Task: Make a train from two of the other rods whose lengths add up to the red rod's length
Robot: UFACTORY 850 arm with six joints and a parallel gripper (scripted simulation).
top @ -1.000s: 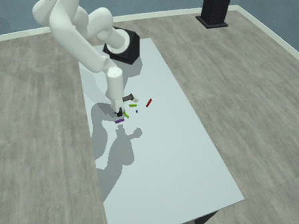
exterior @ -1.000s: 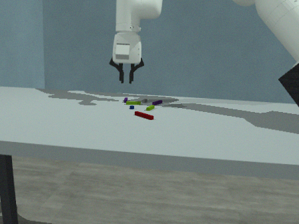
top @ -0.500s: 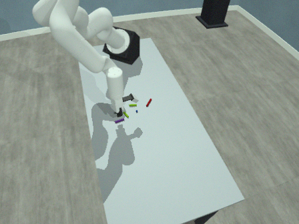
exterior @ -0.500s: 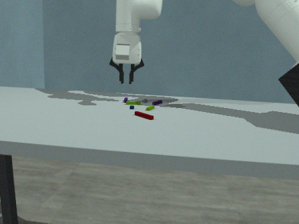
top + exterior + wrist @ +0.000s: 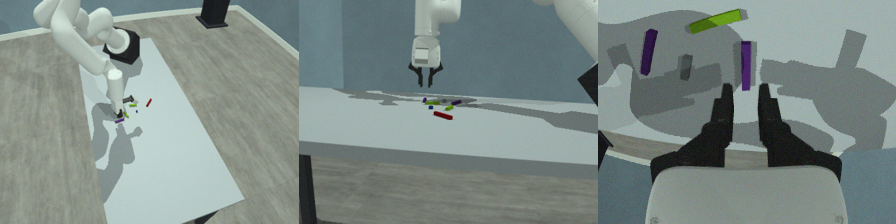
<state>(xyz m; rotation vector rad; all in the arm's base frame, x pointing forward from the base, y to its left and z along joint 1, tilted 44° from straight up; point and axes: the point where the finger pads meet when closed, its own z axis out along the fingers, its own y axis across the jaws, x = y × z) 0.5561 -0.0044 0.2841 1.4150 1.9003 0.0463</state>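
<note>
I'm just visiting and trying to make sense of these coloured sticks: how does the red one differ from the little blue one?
The red rod is long and slim, while the blue rod is a stub, hardly longer than it is wide. The red rod lies at the edge of the group, apart from the others; the blue rod sits further in, between the red rod and the lime ones. Both lie flat on the table, and neither is held.

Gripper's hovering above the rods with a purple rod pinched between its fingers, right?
Not quite: the black two-finger gripper does hover above the rods, but it holds nothing. The exterior view shows bare fingertips well above the table; the purple rod lies flat on the white table.
</note>
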